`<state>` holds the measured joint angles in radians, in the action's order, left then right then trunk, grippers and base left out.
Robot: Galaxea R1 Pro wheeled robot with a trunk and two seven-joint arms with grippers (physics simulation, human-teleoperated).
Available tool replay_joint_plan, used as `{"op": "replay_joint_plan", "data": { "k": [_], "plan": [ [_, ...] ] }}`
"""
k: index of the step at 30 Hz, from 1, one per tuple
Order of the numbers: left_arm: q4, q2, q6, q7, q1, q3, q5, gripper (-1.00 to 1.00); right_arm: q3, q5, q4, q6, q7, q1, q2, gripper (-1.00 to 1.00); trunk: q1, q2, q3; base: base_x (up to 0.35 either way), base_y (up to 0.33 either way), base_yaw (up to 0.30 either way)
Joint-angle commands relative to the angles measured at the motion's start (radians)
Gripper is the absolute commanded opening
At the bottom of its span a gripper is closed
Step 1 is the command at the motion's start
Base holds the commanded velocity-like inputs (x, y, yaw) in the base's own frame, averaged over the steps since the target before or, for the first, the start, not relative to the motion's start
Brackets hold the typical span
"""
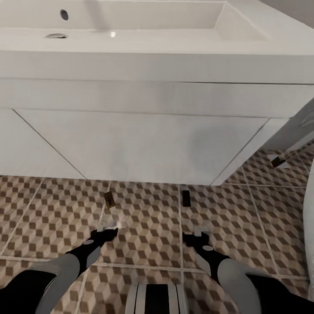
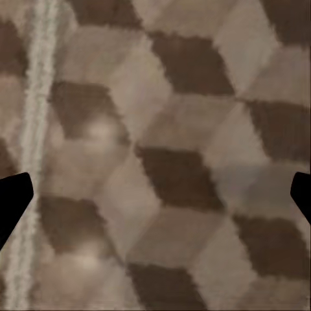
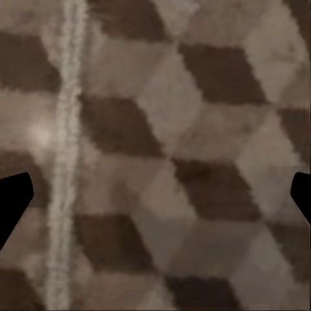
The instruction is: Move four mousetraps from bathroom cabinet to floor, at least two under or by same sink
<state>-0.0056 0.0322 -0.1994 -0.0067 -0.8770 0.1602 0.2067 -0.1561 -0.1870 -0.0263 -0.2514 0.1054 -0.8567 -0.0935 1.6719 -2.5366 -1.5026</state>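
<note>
Mousetraps, three counted: one (image 1: 109,199) and a second (image 1: 186,198) lie on the bathroom floor (image 1: 144,218) just before the white vanity (image 1: 139,144); a third (image 1: 277,161) lies beyond the vanity's right corner, small and indistinct. Bathroom sink (image 1: 131,26), one, cut off at top. Left tool (image 1: 106,232) and right tool (image 1: 195,238): both spread wide, empty, over tile.

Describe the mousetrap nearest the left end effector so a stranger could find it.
Start at the white sink and drop to the patterned floor below its vanity. The mousetrap lies there ahead of the left end effector; it is brown and tilted, unlike the darker, straighter trap to its right.
</note>
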Motion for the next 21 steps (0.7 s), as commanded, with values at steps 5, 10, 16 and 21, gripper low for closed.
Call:
{"op": "replay_joint_plan", "data": {
  "k": [5,10,16,21],
  "plan": [
    [0.001,0.0,-0.003,-0.001,0.0,0.009,0.01,1.0,-0.008,-0.011,-0.003,-0.005,0.005,-0.001,0.0,1.0,-0.001,0.0,-0.001,-0.345,0.0,0.0],
    [0.001,0.0,-0.003,-0.001,0.0,0.009,0.01,1.0,-0.008,-0.011,-0.003,-0.005,0.005,-0.001,0.0,1.0,-0.001,0.0,-0.001,-0.346,0.0,0.0],
    [0.001,0.0,-0.003,-0.001,0.0,0.009,0.01,1.0,-0.008,-0.011,-0.003,-0.004,0.005,-0.002,0.0,1.0,-0.001,0.0,-0.001,-0.346,0.0,0.0],
    [0.001,0.0,-0.003,-0.001,0.0,0.009,0.01,1.0,-0.008,-0.011,-0.003,-0.004,0.005,-0.001,0.0,1.0,-0.001,0.0,-0.001,-0.346,0.0,0.0]
  ]
}}
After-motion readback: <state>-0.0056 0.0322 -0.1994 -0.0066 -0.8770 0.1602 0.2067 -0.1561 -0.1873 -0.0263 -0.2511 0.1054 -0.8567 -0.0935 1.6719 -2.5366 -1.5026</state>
